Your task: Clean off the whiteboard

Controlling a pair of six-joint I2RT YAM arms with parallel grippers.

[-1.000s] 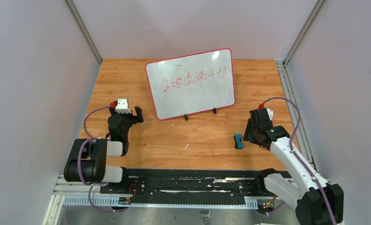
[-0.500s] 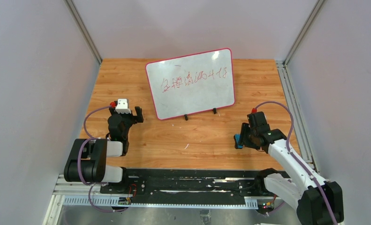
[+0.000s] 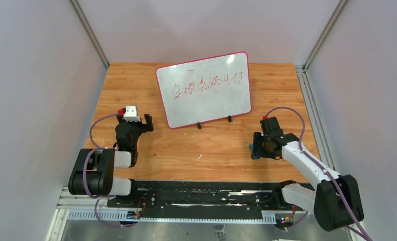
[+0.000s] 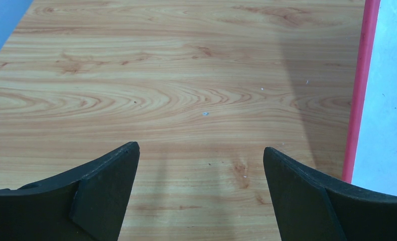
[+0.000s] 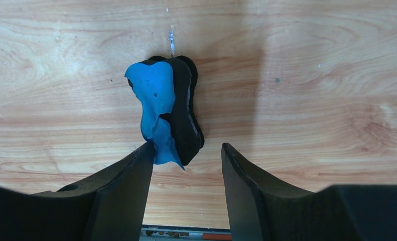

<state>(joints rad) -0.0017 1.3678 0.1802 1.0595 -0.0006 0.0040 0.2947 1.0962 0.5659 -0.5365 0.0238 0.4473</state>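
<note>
Right wrist view showed us the right gripper [image 5: 187, 146] spread around only the near end of the blue-and-black eraser [image 5: 165, 110], which lay on its edge on the table [image 5: 311, 75] with one finger just beside its blue face. We judged that closing on so little could tip it or squeeze it out. That arm reached low and forward, while the left gripper [image 4: 200, 148] hung wide open near the whiteboard [image 3: 204, 90], propped upright toward the back
</note>
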